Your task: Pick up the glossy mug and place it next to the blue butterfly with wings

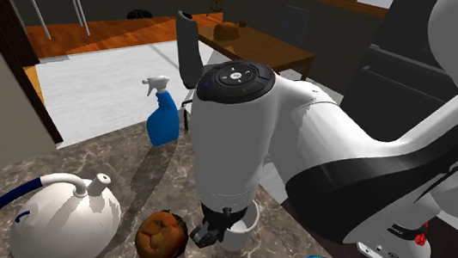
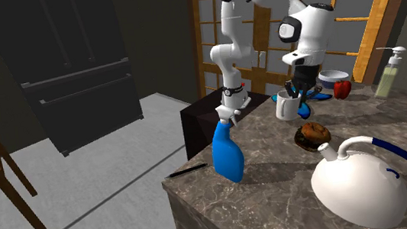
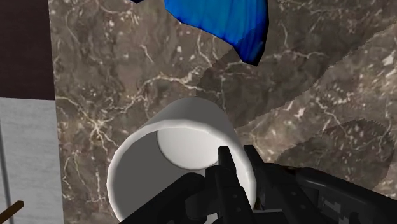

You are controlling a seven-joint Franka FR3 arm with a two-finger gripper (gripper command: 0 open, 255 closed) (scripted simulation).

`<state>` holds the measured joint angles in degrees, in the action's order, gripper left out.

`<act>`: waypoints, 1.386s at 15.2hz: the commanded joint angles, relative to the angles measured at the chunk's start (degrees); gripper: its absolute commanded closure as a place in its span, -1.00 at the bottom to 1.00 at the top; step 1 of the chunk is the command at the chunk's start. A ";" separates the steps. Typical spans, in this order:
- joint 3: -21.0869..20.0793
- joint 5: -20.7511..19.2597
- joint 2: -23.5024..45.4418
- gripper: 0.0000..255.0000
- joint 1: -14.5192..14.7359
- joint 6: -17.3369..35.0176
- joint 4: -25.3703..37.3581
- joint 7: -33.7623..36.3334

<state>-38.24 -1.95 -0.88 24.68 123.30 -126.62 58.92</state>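
Home kitchen: stone counter (image 2: 263,192), kettle (image 2: 358,183)

One mug (image 2: 284,110), one kettle (image 2: 357,185) — maybe one doughnut (image 2: 313,134)

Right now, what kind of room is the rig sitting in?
Probably a home kitchen: a marble-look counter carrying a white kettle, a blue spray bottle and a pump bottle, with a tall dark fridge-like unit across the floor.

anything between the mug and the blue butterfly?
Nothing. In the wrist view, only bare marble countertop separates the white mug from the blue butterfly.
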 commanded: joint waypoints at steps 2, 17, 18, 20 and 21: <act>-0.15 -1.48 1.90 1.00 0.12 2.28 -0.80 1.24; -0.17 -0.90 1.19 -1.00 0.10 1.07 -0.13 0.84; -0.17 -0.04 0.10 -1.00 0.05 -0.81 0.92 0.22; -0.05 1.23 -1.61 -1.00 0.02 -4.20 2.99 -0.72; -0.04 1.23 -1.61 -1.00 0.03 -4.20 2.99 -0.72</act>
<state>-38.32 -1.13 -1.96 24.73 119.98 -124.04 58.51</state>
